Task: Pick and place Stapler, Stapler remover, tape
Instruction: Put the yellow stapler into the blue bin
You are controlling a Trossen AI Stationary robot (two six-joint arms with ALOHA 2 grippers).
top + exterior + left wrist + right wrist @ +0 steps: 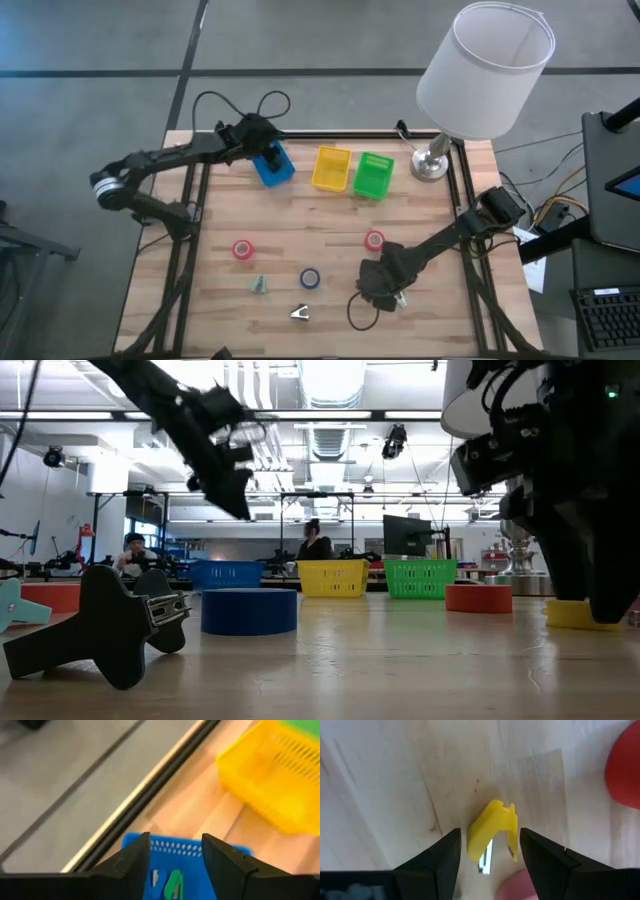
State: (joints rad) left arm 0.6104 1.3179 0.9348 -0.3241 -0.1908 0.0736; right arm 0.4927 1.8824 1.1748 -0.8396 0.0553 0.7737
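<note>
- The left gripper (268, 150) hangs over the blue bin (275, 166) at the back of the wooden table (330, 215); its fingers are spread apart and empty, and the left wrist view looks down between them into the bin.
- Inside the blue bin (190, 851) lie a green item (174, 886) and a pale one beside it, too little in view to name for sure.
- The right gripper (385, 290) is low at the table's front right, its fingers parted around a yellow staple remover (492, 832) that lies on the wood between them; neither finger is seen touching it.
- A yellow bin (332, 168) and a green bin (373, 175) stand in a row just beside the blue one.
- One pink-red tape roll (242, 249) lies at the left middle of the table; a second (374, 239) sits near the right arm, just behind its gripper.
- A blue tape roll (310, 278) lies at the front centre, between the grippers' sides.
- A teal staple remover (259, 285) rests near the front left, and a dark staple remover (300, 314) lies closer to the front edge.
- A lamp with a white shade (484, 70) stands at the back right corner.
- In the low view, people (133, 550) sit in the room beyond the table.
</note>
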